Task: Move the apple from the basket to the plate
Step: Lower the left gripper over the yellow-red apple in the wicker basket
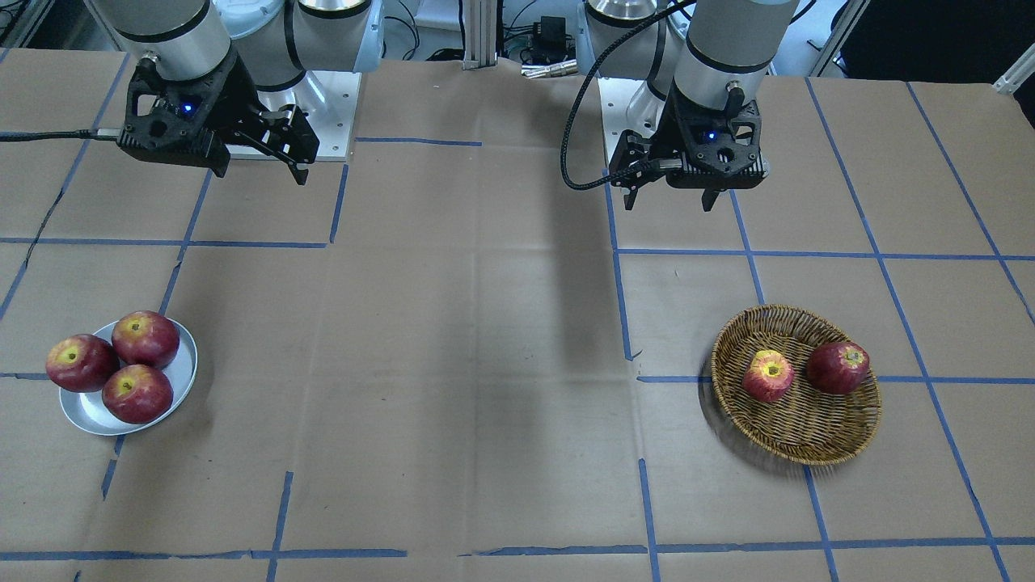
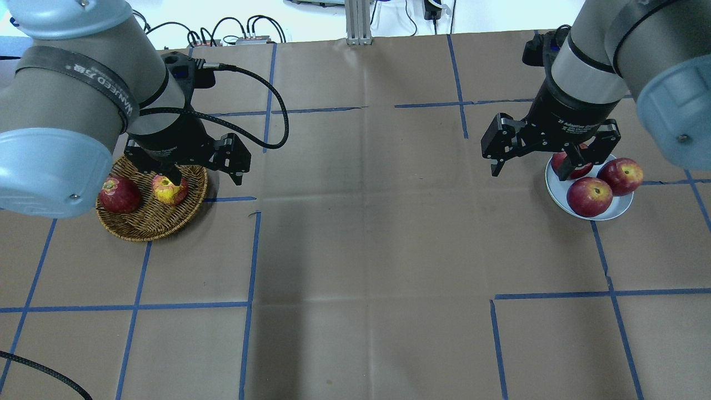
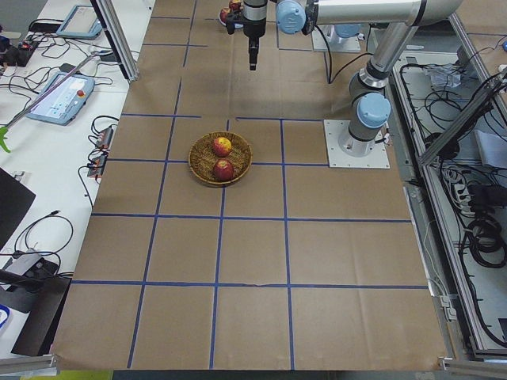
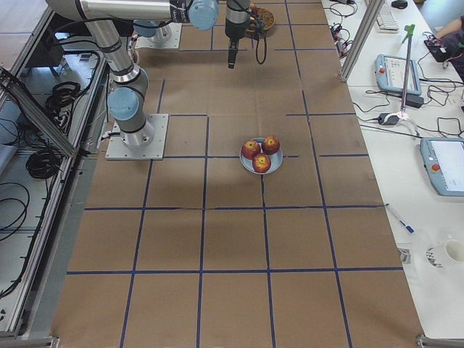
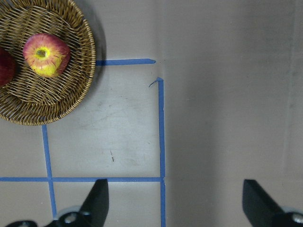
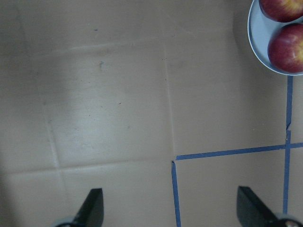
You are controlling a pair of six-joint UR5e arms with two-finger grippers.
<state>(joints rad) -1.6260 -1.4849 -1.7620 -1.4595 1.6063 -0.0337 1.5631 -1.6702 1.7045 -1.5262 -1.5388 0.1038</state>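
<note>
The pinkish-red apple (image 1: 768,376) with a yellow stem hollow lies in the wicker basket (image 1: 800,428), beside a darker red apple (image 1: 838,368). The apple also shows in the left wrist view (image 5: 46,54) and overhead (image 2: 169,190). My left gripper (image 1: 669,198) is open and empty, held high beside the basket (image 2: 150,222) toward the table's middle. The silvery plate (image 1: 89,412) holds three dark red apples (image 1: 145,339). My right gripper (image 1: 263,171) is open and empty, high beside the plate (image 2: 616,214) toward the table's middle.
The table is covered in brown cardboard with a grid of blue tape lines (image 1: 618,307). The arm bases (image 1: 323,105) stand at the robot's edge. The plate's edge (image 6: 258,38) shows in the right wrist view's top right corner.
</note>
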